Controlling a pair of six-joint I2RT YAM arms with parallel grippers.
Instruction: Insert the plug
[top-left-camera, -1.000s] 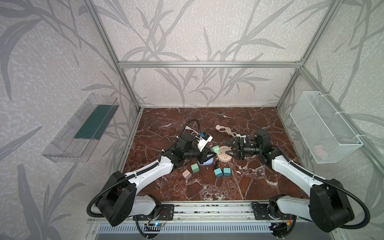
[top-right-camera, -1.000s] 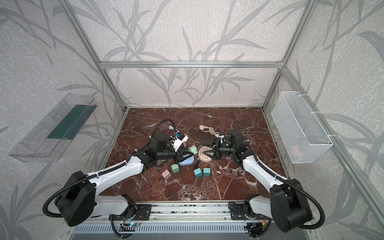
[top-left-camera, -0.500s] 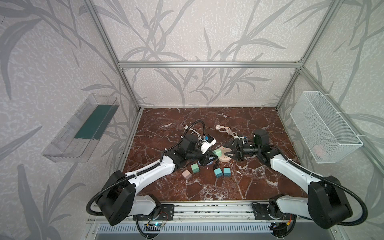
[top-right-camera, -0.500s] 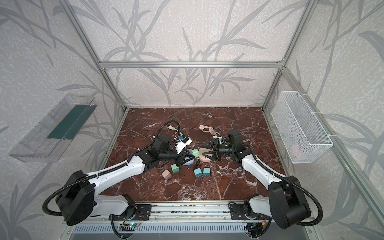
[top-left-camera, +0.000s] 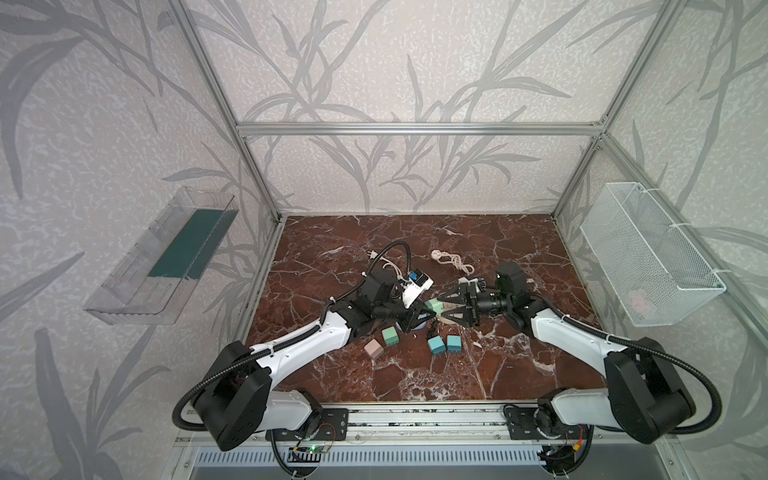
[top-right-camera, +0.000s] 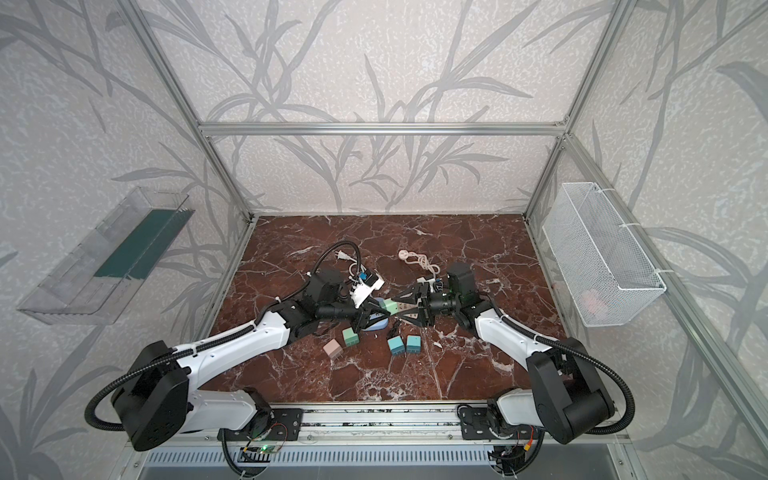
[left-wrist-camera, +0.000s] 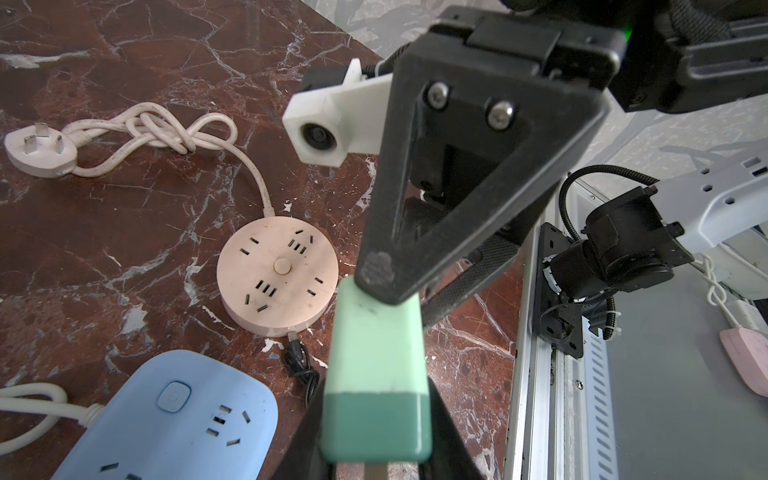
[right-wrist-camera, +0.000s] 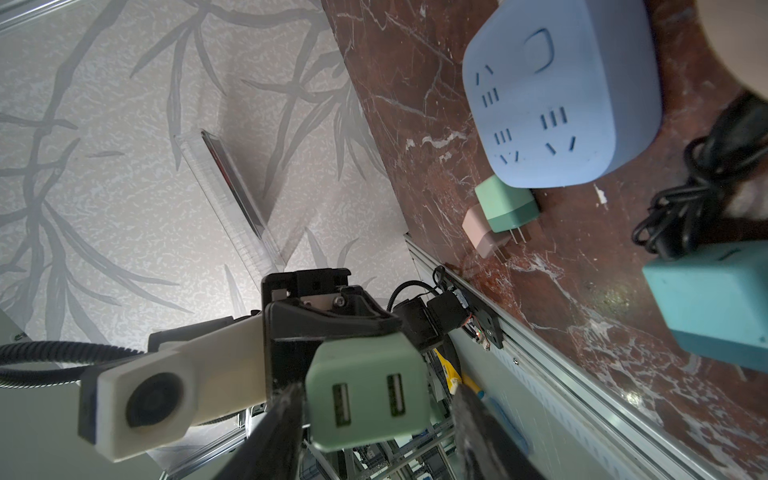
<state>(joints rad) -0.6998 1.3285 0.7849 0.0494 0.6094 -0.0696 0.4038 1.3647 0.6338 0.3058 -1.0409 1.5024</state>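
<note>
Now left claw clamps green plug; right claw, half-open, arrived straddling it.

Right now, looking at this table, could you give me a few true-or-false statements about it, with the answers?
1. The left gripper holds a mint-green USB charger off the table. True.
2. The round pink power strip has something plugged into it. False: every socket that shows is empty.
3. A blue power strip lies on the table near the round one. True.
4. Only one loose charger lies on the table. False: four do, a pink charger, a green charger and two turquoise chargers.
5. The right gripper is nowhere near the held charger. False: its jaws flank the charger's USB end.
</note>
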